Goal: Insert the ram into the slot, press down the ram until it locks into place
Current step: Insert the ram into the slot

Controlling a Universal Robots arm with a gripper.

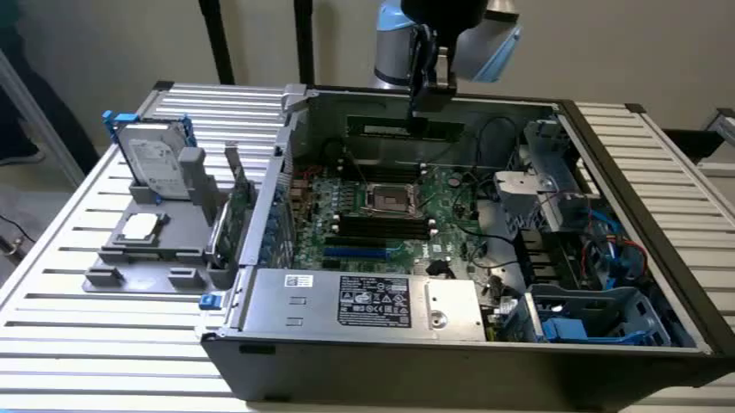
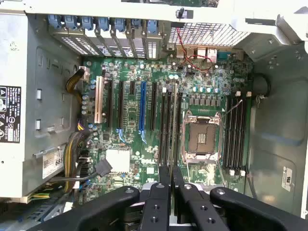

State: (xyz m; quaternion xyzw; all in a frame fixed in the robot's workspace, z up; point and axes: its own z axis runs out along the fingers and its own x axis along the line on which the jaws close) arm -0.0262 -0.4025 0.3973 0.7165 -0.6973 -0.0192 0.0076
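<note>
Claw point(image 1: 416, 116) with ram point(image 1: 379, 129), well above black slots point(image 1: 379, 226)

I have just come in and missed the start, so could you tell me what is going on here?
The robot arm's gripper is shut on a long, thin green ram stick and holds it level above the open grey computer case, toward its far wall in the exterior view. The long black memory slots beside the metal processor socket on the green motherboard look empty, so the stick is not yet inserted.
</note>
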